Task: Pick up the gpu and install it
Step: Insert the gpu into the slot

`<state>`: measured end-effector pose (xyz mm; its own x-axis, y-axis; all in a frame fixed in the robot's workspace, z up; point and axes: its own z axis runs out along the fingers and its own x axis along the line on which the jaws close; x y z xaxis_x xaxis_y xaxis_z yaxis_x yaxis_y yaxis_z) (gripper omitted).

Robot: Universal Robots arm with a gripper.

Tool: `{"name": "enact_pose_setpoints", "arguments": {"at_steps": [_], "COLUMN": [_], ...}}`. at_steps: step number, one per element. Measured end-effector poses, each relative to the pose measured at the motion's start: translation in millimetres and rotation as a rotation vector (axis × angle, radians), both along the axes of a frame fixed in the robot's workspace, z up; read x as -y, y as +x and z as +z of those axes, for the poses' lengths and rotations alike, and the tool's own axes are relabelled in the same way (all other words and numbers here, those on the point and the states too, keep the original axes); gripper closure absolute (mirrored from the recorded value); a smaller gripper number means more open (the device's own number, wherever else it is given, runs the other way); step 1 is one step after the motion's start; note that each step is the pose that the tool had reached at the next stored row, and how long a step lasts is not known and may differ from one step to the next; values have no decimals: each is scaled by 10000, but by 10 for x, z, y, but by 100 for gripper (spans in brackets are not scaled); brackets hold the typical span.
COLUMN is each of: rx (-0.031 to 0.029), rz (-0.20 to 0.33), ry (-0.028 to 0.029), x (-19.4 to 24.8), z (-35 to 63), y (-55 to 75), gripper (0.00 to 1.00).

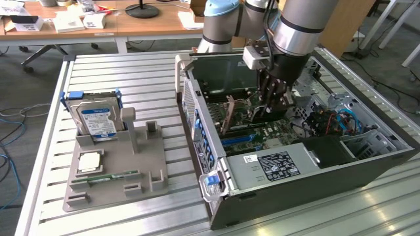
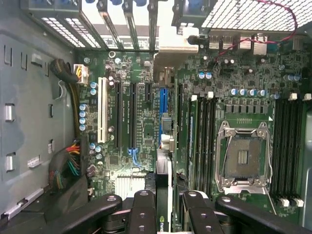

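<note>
While the end effector (image 1: 270,107) grips the gpu (image 2: 163,218) edge-on inside the open computer case (image 1: 341,174), at 3 o'clock from the parts fixture (image 1: 115,169) in the exterior view, installation appears to be in hand. Seating calls for aligning the card's edge with the blue motherboard slot (image 2: 163,105).

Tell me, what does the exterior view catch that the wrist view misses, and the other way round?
Exterior view: a hard drive and a RAM stick sitting on a grey fixture beside the computer case. Wrist view: the empty CPU socket and a white expansion slot. Shared: the gripper clamped on the gpu above the motherboard.
</note>
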<state>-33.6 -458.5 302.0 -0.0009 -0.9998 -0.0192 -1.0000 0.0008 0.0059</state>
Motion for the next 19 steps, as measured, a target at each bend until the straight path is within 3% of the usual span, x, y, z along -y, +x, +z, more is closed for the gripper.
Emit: {"name": "enact_pose_setpoints", "arguments": {"at_steps": [8, 13, 19], "rx": [56, 61, 60], "rz": [0, 0, -2], "ry": [-1, 0, -1], "x": [-2, -4, -5], "z": [-78, -136, -139], "y": [-68, -79, -95], "gripper": [74, 74, 74]}}
